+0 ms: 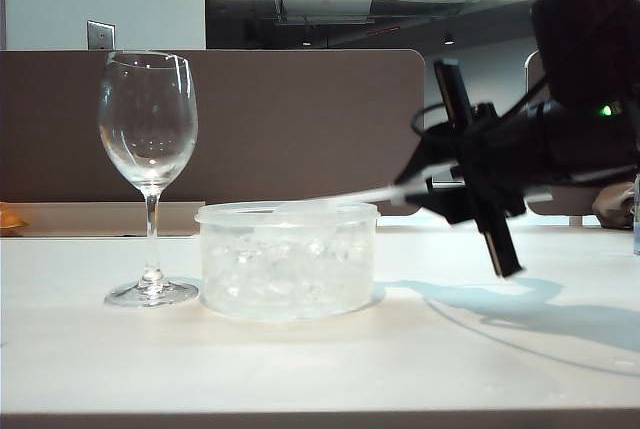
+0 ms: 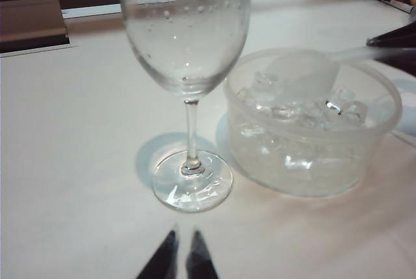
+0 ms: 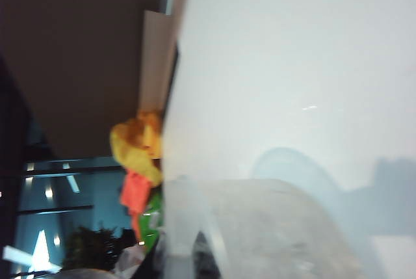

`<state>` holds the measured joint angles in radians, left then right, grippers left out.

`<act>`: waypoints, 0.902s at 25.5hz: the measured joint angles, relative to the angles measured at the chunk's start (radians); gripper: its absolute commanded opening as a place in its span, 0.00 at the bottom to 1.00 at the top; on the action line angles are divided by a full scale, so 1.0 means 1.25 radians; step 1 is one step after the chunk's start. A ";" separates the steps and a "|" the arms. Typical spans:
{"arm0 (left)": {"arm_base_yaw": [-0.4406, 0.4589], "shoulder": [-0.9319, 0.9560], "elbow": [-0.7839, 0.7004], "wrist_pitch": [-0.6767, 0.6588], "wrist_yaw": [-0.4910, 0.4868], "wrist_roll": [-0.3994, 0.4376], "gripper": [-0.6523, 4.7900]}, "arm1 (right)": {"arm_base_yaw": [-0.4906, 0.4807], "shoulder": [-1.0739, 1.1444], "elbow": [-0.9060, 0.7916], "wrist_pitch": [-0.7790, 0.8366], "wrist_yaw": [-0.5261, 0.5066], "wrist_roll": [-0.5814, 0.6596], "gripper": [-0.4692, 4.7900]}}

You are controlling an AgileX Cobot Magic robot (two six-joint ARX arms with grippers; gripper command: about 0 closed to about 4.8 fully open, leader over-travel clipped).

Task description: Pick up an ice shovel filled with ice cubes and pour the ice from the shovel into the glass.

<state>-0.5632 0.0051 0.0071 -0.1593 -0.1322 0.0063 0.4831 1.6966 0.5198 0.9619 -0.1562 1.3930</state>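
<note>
The ice shovel (image 1: 335, 199) lies across the top of a round clear tub (image 1: 288, 294). Its boxy bowl (image 2: 302, 74) rests on the ice cubes (image 2: 305, 113) and its thin handle points right. My right gripper (image 1: 412, 189) is at the handle's end, jaws shut on it; the right wrist view shows the white table top and a blurred pale shape at the bottom. The glass (image 1: 148, 149) stands upright and empty to the left of the tub. My left gripper (image 2: 184, 239) hovers above the table, well back from the glass, tips nearly touching, holding nothing.
A brown partition (image 1: 300, 119) runs behind the white table (image 1: 320, 369). A yellow-orange object (image 1: 8, 217) sits at the table's far left edge. A brown ledge (image 2: 32, 22) lies beyond the glass. The table's front edge is near the camera.
</note>
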 measured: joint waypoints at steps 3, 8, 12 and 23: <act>0.000 0.000 0.000 0.000 0.000 0.000 0.17 | 0.000 -0.002 0.002 0.013 0.000 0.005 0.09; 0.000 0.000 0.000 0.000 0.000 0.000 0.17 | 0.000 -0.001 0.001 0.029 -0.002 0.017 0.09; 0.000 0.000 0.000 0.000 0.000 0.000 0.17 | 0.000 -0.001 -0.001 0.061 -0.002 0.049 0.09; 0.000 0.000 0.000 0.000 0.000 0.000 0.17 | 0.000 -0.143 -0.001 0.073 -0.001 0.105 0.09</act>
<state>-0.5632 0.0051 0.0071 -0.1593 -0.1322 0.0063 0.4831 1.5173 0.5182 1.0534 -0.1570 1.5238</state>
